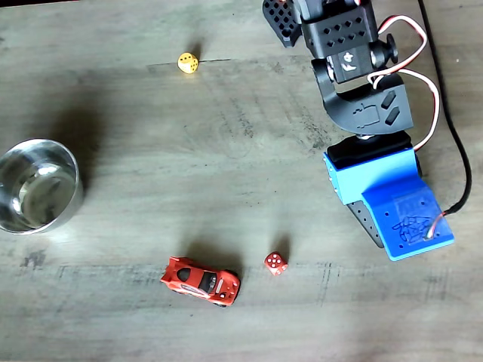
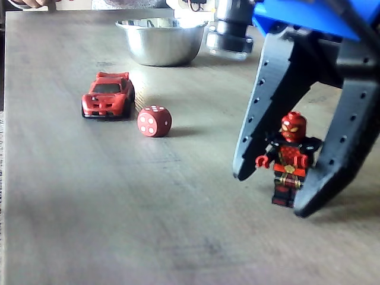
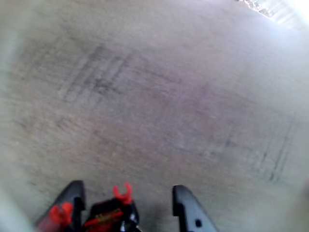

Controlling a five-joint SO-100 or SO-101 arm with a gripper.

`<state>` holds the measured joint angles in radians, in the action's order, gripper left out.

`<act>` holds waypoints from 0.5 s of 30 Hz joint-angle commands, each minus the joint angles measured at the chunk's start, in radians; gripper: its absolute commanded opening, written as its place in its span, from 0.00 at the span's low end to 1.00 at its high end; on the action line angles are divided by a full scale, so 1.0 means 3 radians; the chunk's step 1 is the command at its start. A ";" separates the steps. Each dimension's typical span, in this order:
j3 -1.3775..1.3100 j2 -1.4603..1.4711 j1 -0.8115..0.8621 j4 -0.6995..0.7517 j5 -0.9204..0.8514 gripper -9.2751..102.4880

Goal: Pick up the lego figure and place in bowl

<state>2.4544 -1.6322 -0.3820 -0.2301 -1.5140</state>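
Daylight is soft and even, with faint shadows. The bowl [image 1: 36, 185] catches some glare. The wrist view is blurry, hazy at the edges, washed out top right.

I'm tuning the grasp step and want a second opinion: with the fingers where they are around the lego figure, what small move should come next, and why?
Probably close the gripper. In a fixed view the lego figure stands upright on the table between the open fingers, which reach down on both sides of it; the wrist view also shows it inside the gap. The bowl comes after.

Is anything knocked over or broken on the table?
Nothing stands out. The lego figure stands upright between the open gripper fingers, the red car sits on its wheels, and the bowl is upright.
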 commanded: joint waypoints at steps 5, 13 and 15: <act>0.0000 -0.0031 0.0010 -0.0015 0.0020 0.24; 0.0000 -0.0031 0.0010 -0.0015 0.0020 0.24; 0.0000 -0.0031 0.0010 -0.0015 0.0020 0.24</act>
<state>2.4544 -1.6322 -0.3820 -0.2301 -1.5140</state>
